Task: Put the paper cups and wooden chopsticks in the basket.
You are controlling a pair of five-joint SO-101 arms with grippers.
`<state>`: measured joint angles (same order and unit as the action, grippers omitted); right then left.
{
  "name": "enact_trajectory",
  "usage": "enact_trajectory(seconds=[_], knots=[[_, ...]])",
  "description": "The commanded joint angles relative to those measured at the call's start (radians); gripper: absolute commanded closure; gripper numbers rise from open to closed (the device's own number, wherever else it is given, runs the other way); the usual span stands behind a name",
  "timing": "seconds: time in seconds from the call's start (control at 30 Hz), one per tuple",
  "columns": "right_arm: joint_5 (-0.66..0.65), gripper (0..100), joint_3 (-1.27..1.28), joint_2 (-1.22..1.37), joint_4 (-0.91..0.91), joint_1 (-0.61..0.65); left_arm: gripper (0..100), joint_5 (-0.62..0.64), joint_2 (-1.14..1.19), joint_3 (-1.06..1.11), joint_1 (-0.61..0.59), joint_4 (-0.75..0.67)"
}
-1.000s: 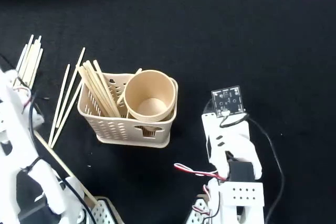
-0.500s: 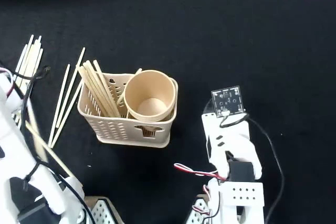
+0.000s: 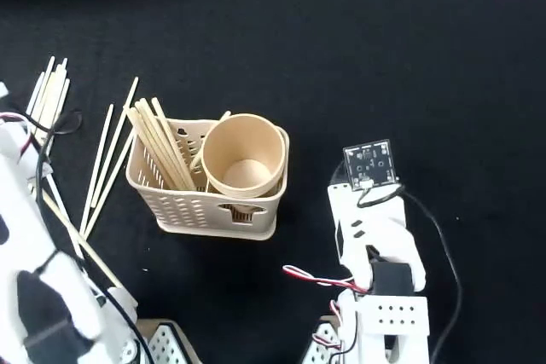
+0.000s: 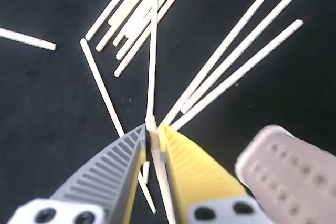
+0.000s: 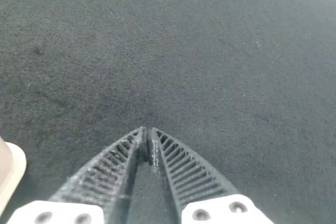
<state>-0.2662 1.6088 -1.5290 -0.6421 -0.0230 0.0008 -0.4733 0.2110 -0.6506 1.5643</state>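
The left arm point(image 3: 30, 279) has slid toward the left of the high view, taking its chopstick point(image 3: 81, 249) along. The basket point(image 3: 205, 206), mid-frame, holds a paper cup point(image 3: 243, 159) and stowed chopsticks point(image 3: 162, 147), with loose chopsticks point(image 3: 107, 159) on the bench point(image 3: 384, 66) to its left. In the left wrist view the left claw point(image 4: 152, 129) is clamped on that one chopstick, which looks light, stiff and smooth, and likely to pivot unless pinched near its middle. In the right wrist view the right claw point(image 5: 147, 142) is together, holding nothing.
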Motion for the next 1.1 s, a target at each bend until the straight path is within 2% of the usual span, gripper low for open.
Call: enact_trajectory(seconds=[0.0, 0.1, 0.17, 0.37, 0.5, 0.77, 0.93, 1.07], knots=[[-0.008, 98.5, -0.016, -0.008, 0.003, 0.008, 97, -0.077, 0.107, 0.068, -0.064, -0.157], [-0.008, 98.5, -0.016, -0.008, 0.003, 0.009, 97, -0.117, 0.238, 0.062, -0.082, -0.282], [-0.008, 98.5, -0.018, -0.008, 0.003, 0.008, 97, -0.123, 0.321, 0.056, -0.088, -0.318], [-0.008, 98.5, -0.018, -0.008, 0.003, 0.009, 97, -0.152, 0.531, -0.091, -0.091, -0.318], [-0.014, 98.5, -0.018, -0.008, 0.003, 0.009, 97, -0.068, 0.626, -0.206, -0.107, -0.310], [-0.034, 98.5, -0.015, -0.008, 0.006, 0.009, 97, 0.130, 0.667, -0.320, -0.087, -0.310], [-0.034, 98.5, -0.015, -0.008, 0.003, 0.009, 97, 0.087, 0.669, -0.292, -0.050, -0.318], [-0.034, 98.5, -0.015, -0.008, 0.003, 0.009, 97, 0.075, 0.669, -0.272, -0.077, -0.310]])
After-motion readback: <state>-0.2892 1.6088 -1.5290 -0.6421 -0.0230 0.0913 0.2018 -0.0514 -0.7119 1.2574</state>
